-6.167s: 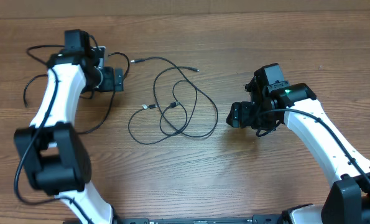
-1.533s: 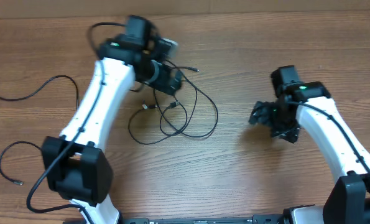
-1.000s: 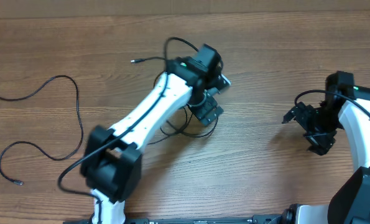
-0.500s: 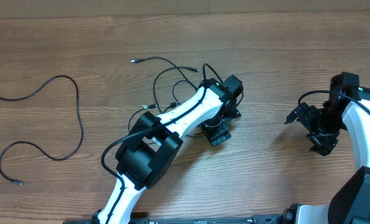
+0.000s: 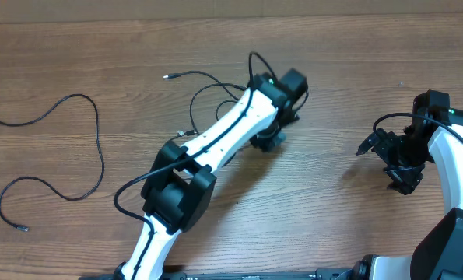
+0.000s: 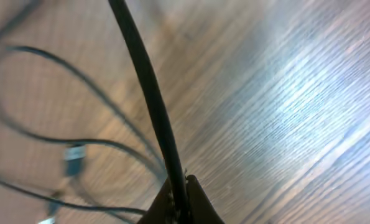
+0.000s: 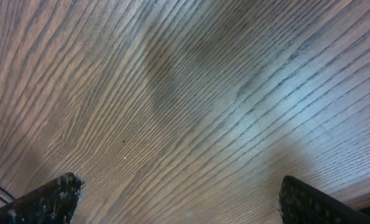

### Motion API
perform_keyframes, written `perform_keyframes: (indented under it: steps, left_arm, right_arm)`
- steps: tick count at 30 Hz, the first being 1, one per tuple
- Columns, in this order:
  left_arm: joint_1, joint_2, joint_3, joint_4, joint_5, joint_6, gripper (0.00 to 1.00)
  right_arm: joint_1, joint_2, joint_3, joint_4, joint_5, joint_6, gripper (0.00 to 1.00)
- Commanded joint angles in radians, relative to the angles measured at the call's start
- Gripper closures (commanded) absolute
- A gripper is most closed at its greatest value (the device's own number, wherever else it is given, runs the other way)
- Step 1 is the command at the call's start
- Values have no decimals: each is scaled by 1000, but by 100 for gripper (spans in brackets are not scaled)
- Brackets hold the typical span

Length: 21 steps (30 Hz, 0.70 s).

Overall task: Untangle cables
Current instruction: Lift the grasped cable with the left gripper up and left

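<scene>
You had one cable (image 5: pixel 82 96) free: it lay alone, well to the left of the tangle (image 5: pixel 186 75), touching none of the others. The tangle itself was not yet sorted. Its loops crossed one another under your left arm (image 5: pixel 223 132), with a plug (image 5: pixel 166 76) showing at its upper left. Your left gripper (image 6: pixel 178 200) sat at the tangle's right edge, jaws pressed together on a single black strand (image 6: pixel 149 93) that ran straight away from the fingertips. Your right gripper (image 7: pixel 180 198), well to the right of the tangle, stood spread wide with only bare table (image 7: pixel 172 93) between its fingers. I judged the job partway done: one cord out, a second in hand, the rest waiting to be drawn apart. I could not tell how many remained crossed, since the arm hid much of the tangle.
</scene>
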Motion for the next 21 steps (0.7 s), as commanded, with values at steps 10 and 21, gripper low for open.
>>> perform_keyframes:
  steps: [10,21]
  left_arm:
    - [125,-169,497,-125,-17,-43,96]
    - [250,-441,560,-88,-16,-43,85]
  right_arm:
    - [-2,3,2,5,-5,-27,0]
    - [-2,3,2,11,-5,-27,0]
